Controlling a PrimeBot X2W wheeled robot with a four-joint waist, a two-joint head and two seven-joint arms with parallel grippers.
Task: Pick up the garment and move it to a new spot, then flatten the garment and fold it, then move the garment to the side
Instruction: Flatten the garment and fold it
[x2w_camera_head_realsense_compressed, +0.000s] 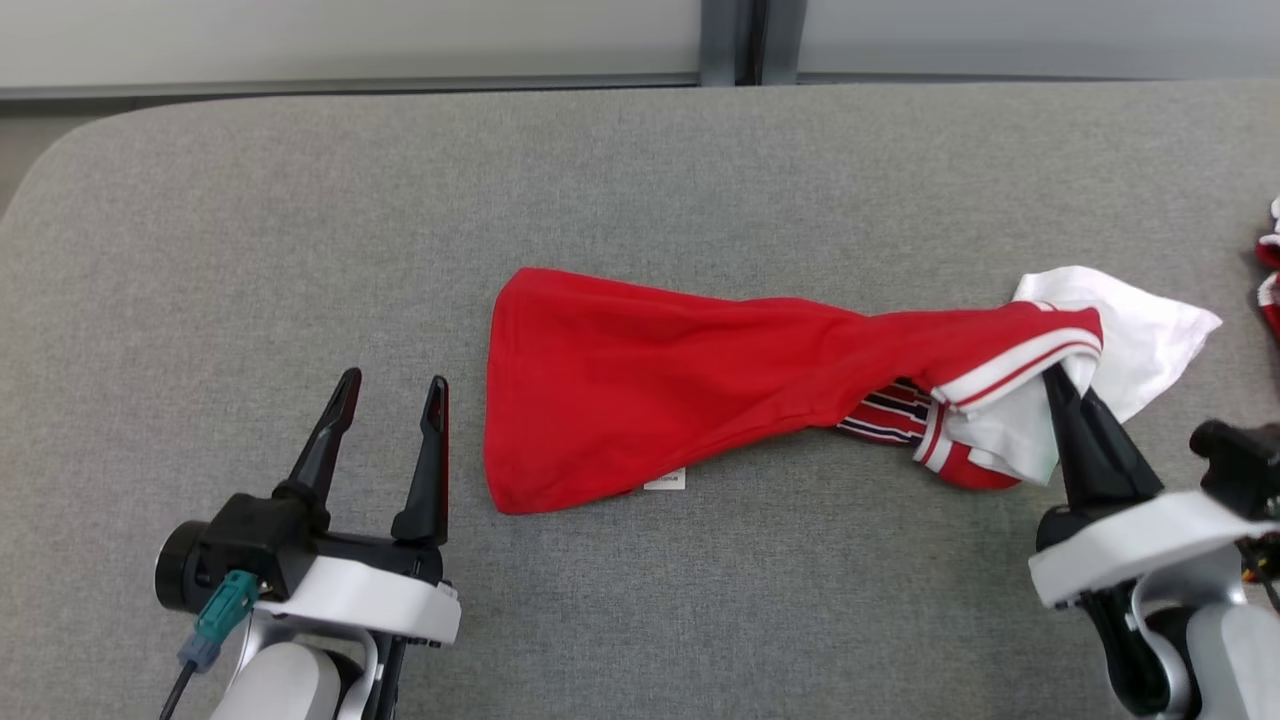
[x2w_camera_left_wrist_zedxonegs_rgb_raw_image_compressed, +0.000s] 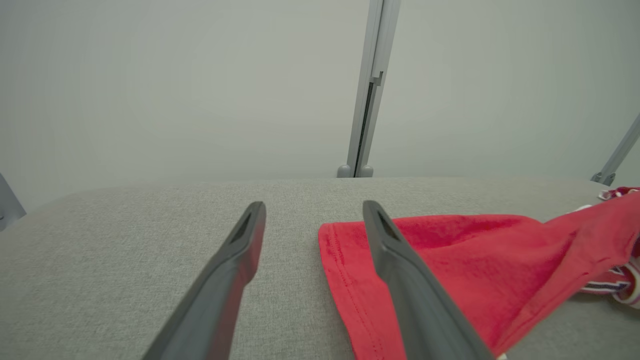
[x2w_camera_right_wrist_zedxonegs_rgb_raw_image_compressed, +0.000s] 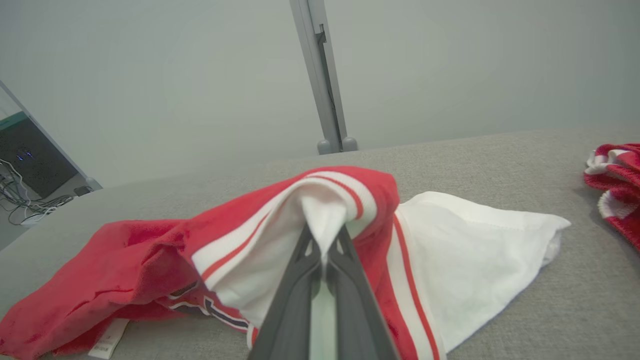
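A red garment (x2w_camera_head_realsense_compressed: 640, 390) with white-striped trim lies stretched across the middle of the grey table (x2w_camera_head_realsense_compressed: 700, 150), hem to the left and white sleeve to the right. The right gripper (x2w_camera_head_realsense_compressed: 1052, 375) is pressed together at the striped right end, pinching a fold of white cloth. The left gripper (x2w_camera_head_realsense_compressed: 392, 385) stands spread, just left of the hem and not touching it. Another red-and-white cloth (x2w_camera_head_realsense_compressed: 1270, 270) lies at the right edge.

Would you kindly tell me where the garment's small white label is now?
In the head view, the label peeks from under the garment at its near edge, right of the open left claw.
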